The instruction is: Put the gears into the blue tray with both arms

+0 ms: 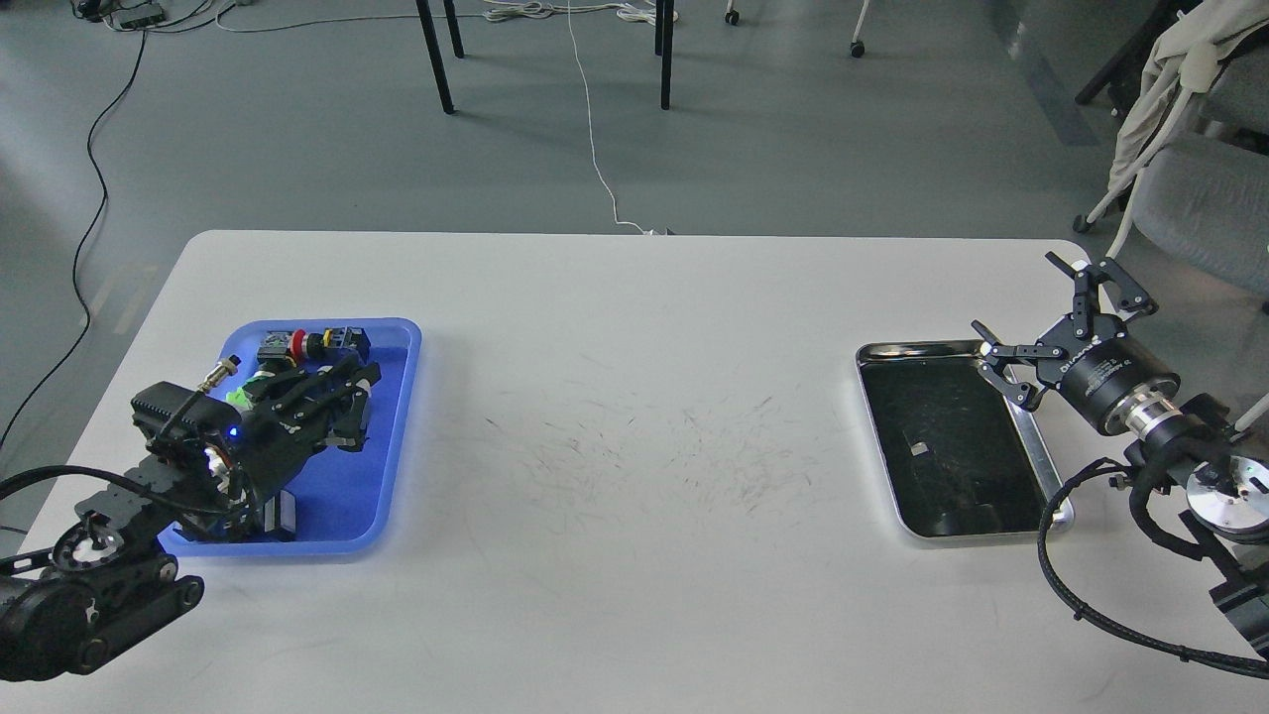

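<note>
1. Head view, left side: the left gripper (347, 392) hangs low inside the blue tray (402, 436), which sits at the table's (634, 397) left end. That fits a drop-off into the tray. Its dark fingers blend together, so I cannot tell whether it is clenched or released.
2. Push-button switches (315, 343) crowd the tray's far end. No gears can be made out; any there are hidden or too small.
3. Right side: the right gripper (1056, 332) hovers over the far right corner of the steel tray (1056, 496), its fingers spread wide and empty, probably to pick up from it. That tray shows only dark reflections.
</note>
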You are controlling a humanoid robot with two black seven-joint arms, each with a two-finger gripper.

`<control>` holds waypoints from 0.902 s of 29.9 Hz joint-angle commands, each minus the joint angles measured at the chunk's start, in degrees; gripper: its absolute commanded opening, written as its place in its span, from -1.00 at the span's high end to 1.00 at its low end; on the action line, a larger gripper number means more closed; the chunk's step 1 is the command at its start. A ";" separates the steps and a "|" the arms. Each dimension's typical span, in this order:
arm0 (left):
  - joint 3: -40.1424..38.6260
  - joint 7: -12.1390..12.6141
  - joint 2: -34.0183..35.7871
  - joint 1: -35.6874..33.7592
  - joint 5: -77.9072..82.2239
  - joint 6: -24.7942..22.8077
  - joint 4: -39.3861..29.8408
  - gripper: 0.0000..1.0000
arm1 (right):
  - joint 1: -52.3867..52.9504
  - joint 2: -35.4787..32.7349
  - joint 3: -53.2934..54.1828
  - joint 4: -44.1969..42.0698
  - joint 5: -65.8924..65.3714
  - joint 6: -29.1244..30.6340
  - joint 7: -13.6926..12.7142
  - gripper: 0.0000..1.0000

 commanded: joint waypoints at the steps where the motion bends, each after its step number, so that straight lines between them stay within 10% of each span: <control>1: -0.07 -0.19 0.78 2.18 0.07 0.00 0.22 0.92 | 0.15 0.05 -0.05 0.04 0.00 0.00 0.01 -0.95; 27: 0.81 -0.98 3.15 5.17 0.24 0.00 -0.84 0.72 | 0.59 0.84 0.03 -0.40 -0.09 0.00 0.01 -0.95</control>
